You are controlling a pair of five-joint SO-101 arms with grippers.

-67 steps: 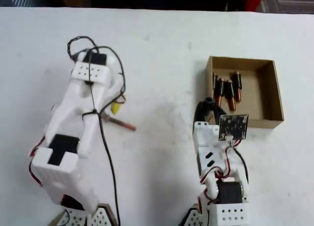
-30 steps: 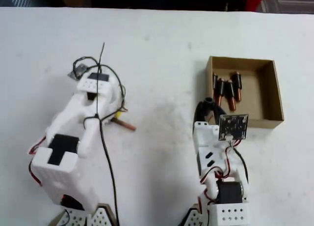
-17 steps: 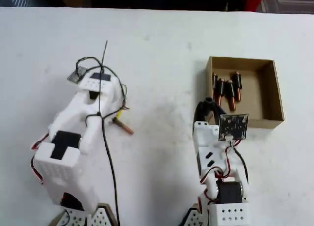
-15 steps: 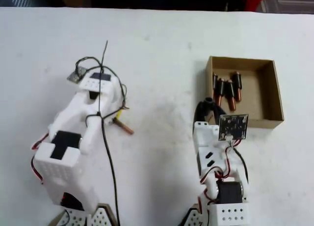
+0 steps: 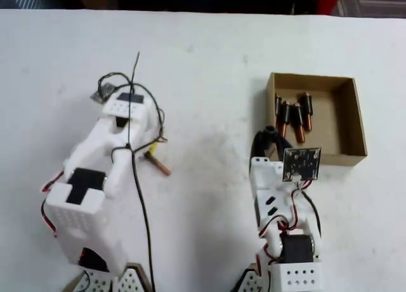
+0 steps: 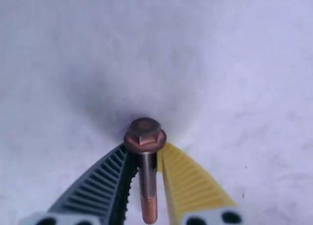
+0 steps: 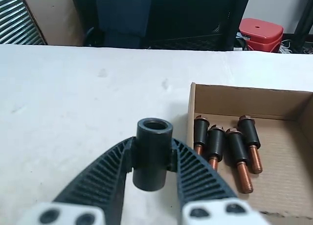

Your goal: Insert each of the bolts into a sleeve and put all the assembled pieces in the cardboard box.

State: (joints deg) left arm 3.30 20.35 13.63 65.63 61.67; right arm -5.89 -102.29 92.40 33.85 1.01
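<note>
My left gripper (image 6: 145,154) is shut on a copper bolt (image 6: 145,138), its grey and yellow fingers (image 6: 188,186) clamping the shank just behind the hex head. The head hangs close over the white table. From above, the bolt (image 5: 162,165) sticks out at an angle beside the left gripper (image 5: 152,151). My right gripper (image 7: 152,159) is shut on a black sleeve (image 7: 153,134), held upright with its bore facing up. In the high view that sleeve (image 5: 269,132) sits just left of the cardboard box (image 5: 357,117). Several assembled pieces (image 5: 293,117) lie in the box.
The cardboard box (image 7: 274,101) stands to the right of the right arm, with the sleeved bolts (image 7: 225,144) lying along its left wall. A black cable (image 5: 136,178) runs along the left arm. White table (image 5: 209,63) spreads between the arms and behind them.
The left arm's wrist has turned and drawn back a little, swinging the bolt from lying long toward the right to a steeper, shorter angle. The right arm and sleeve have stayed still.
</note>
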